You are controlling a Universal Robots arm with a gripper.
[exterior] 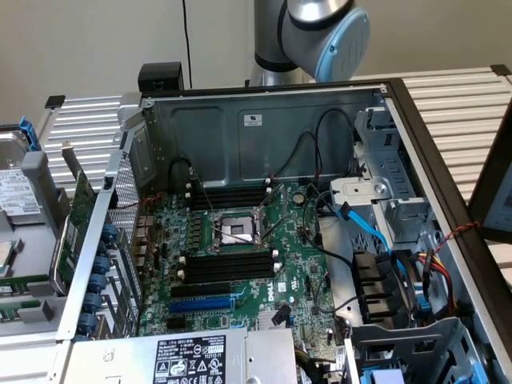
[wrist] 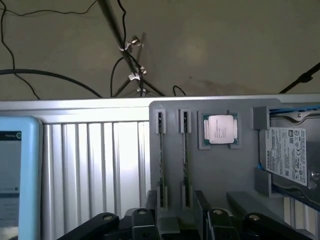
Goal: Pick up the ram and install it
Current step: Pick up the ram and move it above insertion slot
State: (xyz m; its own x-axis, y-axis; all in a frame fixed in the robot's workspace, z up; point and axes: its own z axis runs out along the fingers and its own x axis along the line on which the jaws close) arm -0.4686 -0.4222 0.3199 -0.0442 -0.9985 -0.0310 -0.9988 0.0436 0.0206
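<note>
Exterior view, from its left: green card (exterior: 78, 212) standing outside the case wall, open PC case (exterior: 264, 120), motherboard (exterior: 240, 240) with black memory slots (exterior: 228, 266), blue cable (exterior: 368, 228), robot arm (exterior: 320, 32) above the back wall. Wrist view: ribbed table (wrist: 95, 165), grey holder (wrist: 215, 175) with the ram (wrist: 160, 150) on edge in a groove, second stick (wrist: 185, 150) just beside it, then processor (wrist: 220, 130), then hard drive (wrist: 290, 155). Gripper (wrist: 177, 215) is nearest the two sticks, jaws spread wide, grasping nothing.
</note>
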